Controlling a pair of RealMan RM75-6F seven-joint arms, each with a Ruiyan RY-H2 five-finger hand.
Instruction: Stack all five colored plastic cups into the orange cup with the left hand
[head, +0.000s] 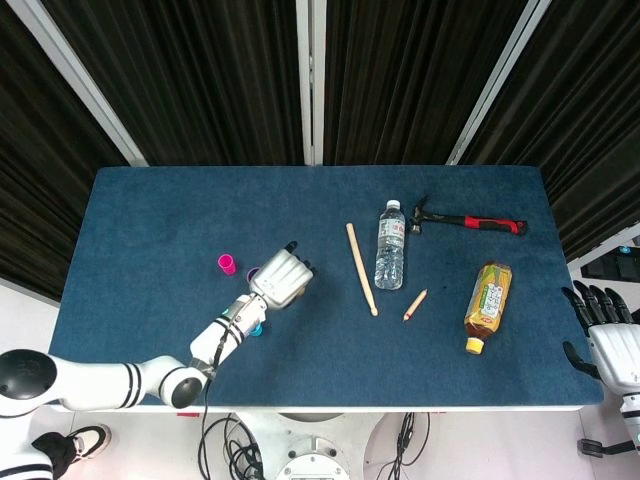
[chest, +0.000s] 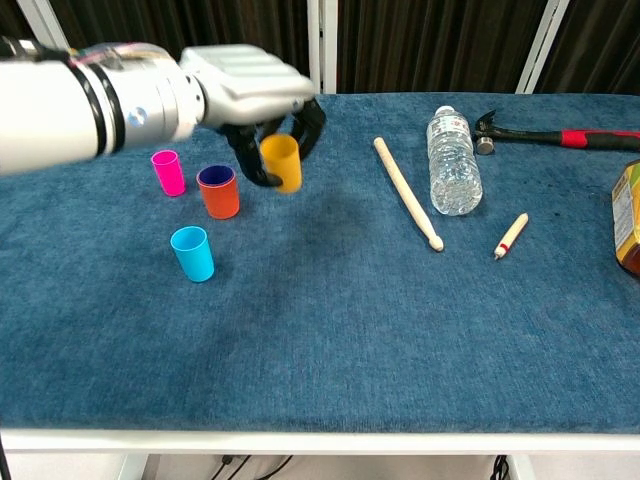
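My left hand (chest: 250, 95) holds a yellow cup (chest: 281, 162) upright in the air, fingers wrapped around it. Left of it the orange cup (chest: 218, 192) stands on the blue table (chest: 330, 340) with a purple cup nested inside. Further left stands a pink cup (chest: 168, 172), and a cyan cup (chest: 192, 253) stands nearer the front. In the head view the left hand (head: 281, 278) hides the yellow cup and most of the orange one; the pink cup (head: 227, 264) shows to its left. My right hand (head: 605, 340) hangs off the table's right edge, fingers apart, holding nothing.
Right of the cups lie a wooden stick (chest: 406, 190), a water bottle (chest: 452, 165), a short pencil (chest: 510, 235) and a red-handled hammer (chest: 560, 135). A tea bottle (head: 487, 306) lies near the right edge.
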